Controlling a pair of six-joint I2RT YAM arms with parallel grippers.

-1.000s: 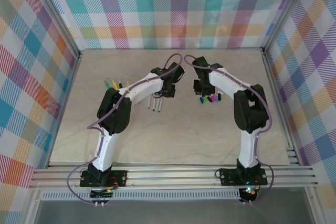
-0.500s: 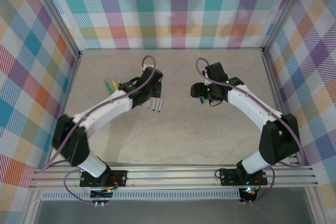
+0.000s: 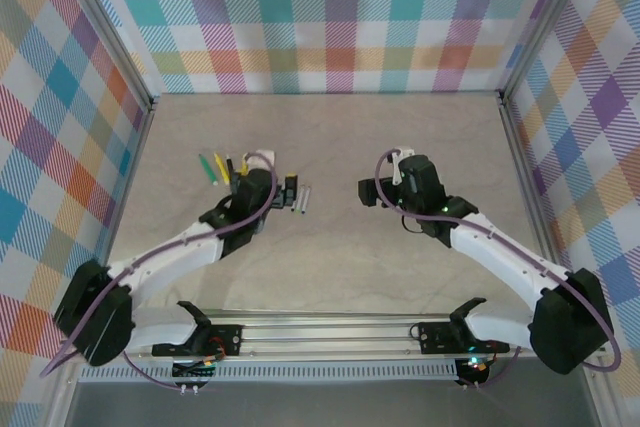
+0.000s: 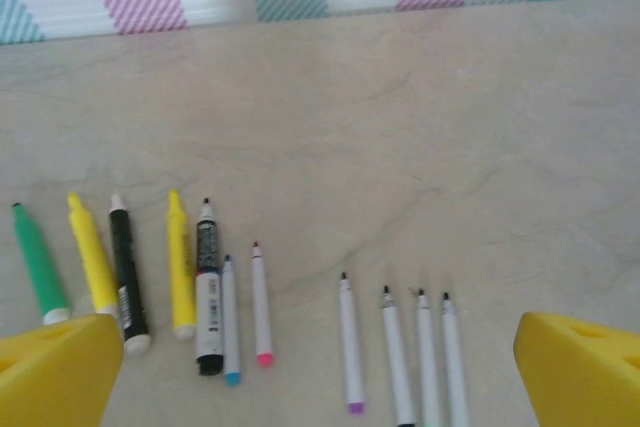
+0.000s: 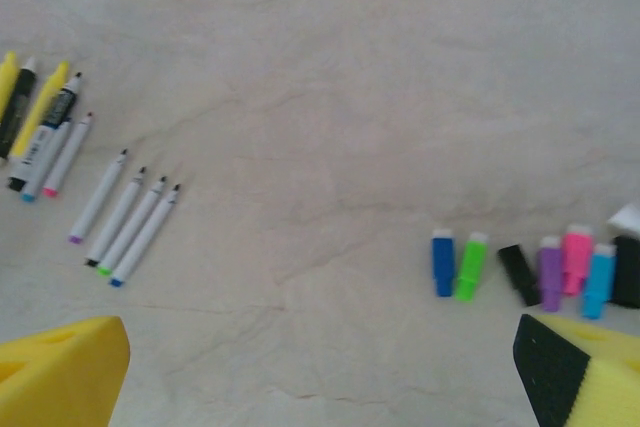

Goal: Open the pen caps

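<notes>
Uncapped pens lie in a row on the table: a green highlighter (image 4: 40, 262), yellow ones (image 4: 90, 257), black markers (image 4: 127, 272), and thin white pens with pink (image 4: 260, 302) and purple (image 4: 348, 342) ends. The pen caps lie apart to the right: blue (image 5: 442, 262), green (image 5: 468, 267), black (image 5: 518, 274), purple (image 5: 550, 272), pink (image 5: 576, 259) and light blue (image 5: 598, 280). My left gripper (image 4: 320, 382) hangs open just near of the pens, nothing between its yellow fingers (image 4: 60, 372). Left of the caps, my right gripper (image 5: 320, 377) is also open and holds nothing.
From above, the highlighters (image 3: 215, 165) and thin pens (image 3: 301, 197) lie left of centre beside the left gripper (image 3: 275, 187), with the right gripper (image 3: 368, 190) opposite. Checked walls (image 3: 330, 17) enclose the beige tabletop (image 3: 330, 267). An aluminium rail (image 3: 330, 332) runs along the near edge.
Both arms have swung back and up towards the near edge, and the grippers have drawn apart from the centre. Both sets of jaws have opened wide.
</notes>
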